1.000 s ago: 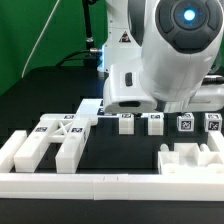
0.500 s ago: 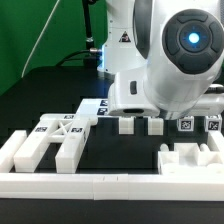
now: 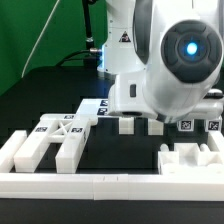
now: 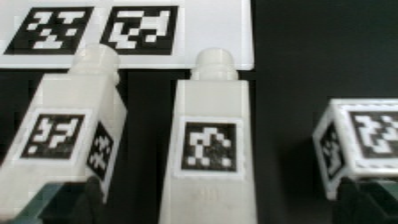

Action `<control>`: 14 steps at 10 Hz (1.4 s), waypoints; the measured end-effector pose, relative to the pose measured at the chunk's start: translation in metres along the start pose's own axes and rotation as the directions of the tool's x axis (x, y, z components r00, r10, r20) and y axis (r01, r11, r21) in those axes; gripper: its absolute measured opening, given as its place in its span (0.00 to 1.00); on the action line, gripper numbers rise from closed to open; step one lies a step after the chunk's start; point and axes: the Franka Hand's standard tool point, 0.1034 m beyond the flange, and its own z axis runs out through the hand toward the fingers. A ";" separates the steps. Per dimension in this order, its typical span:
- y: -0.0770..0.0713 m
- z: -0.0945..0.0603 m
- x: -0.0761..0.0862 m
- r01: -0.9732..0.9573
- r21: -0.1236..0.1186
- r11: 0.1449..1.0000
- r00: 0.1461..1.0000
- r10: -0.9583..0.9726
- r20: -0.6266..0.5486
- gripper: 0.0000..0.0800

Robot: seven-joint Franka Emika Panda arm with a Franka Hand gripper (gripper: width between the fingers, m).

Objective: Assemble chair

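Along the table's [image 3: 130,152] front edge runs a border bar [image 3: 100,184]. Behind it lie an X-braced chair piece [image 3: 55,140] toward the exterior view's left and a slotted chair piece [image 3: 190,160] toward its right. At mid-table is a row of tagged chair legs [image 4: 210,130]. The gripper [image 4: 205,212] hovers above them, jaws spread wide, grasping nothing. The marker board [image 4: 134,35] lies beyond.

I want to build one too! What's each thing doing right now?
end effector: open, empty
middle leg: lying flat, loose
leg beside it: lying flat, loose
ladder-shaped piece: lying flat, not joined
notched piece: lying loose, not joined
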 end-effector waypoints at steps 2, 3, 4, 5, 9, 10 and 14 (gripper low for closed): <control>0.002 0.008 0.003 -0.004 0.002 1.000 1.000 0.004 0.016 0.81; 0.003 0.010 0.004 -0.004 0.001 1.000 1.000 0.004 0.021 0.81; 0.003 0.009 0.004 -0.003 0.001 1.000 1.000 0.003 0.019 0.80; 0.003 0.010 0.004 -0.003 0.001 1.000 1.000 0.003 0.019 0.80; 0.003 0.010 0.004 -0.002 0.001 1.000 1.000 0.002 0.019 0.36; 0.003 0.010 0.004 -0.002 0.001 1.000 1.000 0.002 0.019 0.36; -0.003 -0.016 -0.005 0.015 -0.003 1.000 1.000 -0.015 -0.001 0.36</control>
